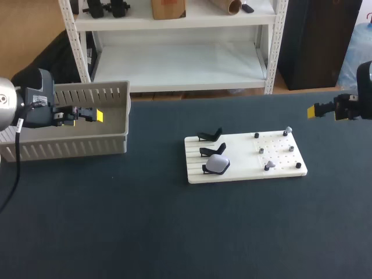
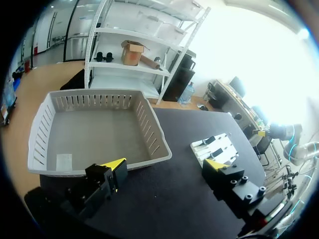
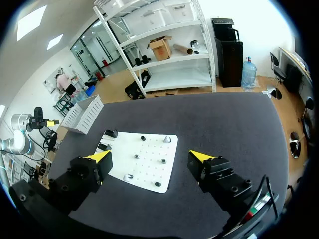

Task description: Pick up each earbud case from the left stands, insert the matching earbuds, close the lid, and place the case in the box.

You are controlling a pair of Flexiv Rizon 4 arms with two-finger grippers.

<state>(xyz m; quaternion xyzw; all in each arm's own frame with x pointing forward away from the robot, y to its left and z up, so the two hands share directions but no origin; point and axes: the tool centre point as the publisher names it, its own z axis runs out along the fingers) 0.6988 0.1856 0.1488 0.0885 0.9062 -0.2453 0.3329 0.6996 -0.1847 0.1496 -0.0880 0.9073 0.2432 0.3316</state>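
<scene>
Both arms hang wide of the work: the left gripper over the grey box, the right gripper at the table's right edge, each with jaws spread apart and empty. The one white earbud case rests on the nearest black stand at the white board's left end. It is well apart from both, roughly midway between them.

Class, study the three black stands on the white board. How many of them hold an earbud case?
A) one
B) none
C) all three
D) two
A: a single earbud case sits on the nearest stand, while the middle stand and the far stand are bare.
</scene>
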